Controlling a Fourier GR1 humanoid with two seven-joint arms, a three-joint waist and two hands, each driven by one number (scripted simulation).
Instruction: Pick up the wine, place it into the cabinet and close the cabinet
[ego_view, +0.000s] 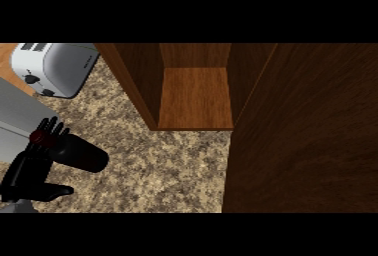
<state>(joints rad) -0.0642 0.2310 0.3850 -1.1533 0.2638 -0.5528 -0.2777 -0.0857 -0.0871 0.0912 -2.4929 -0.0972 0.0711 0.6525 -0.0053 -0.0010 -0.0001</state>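
At the lower left of the frame the wine bottle (74, 151) is beside the open left hand (29, 172), its cap at left and its base toward the right.

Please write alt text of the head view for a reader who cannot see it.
The robot's left hand is beside a dark wine bottle on the speckled counter, fingers not yet closed round it. An open wooden cabinet stands ahead, its door swung out; a toaster sits at upper left.
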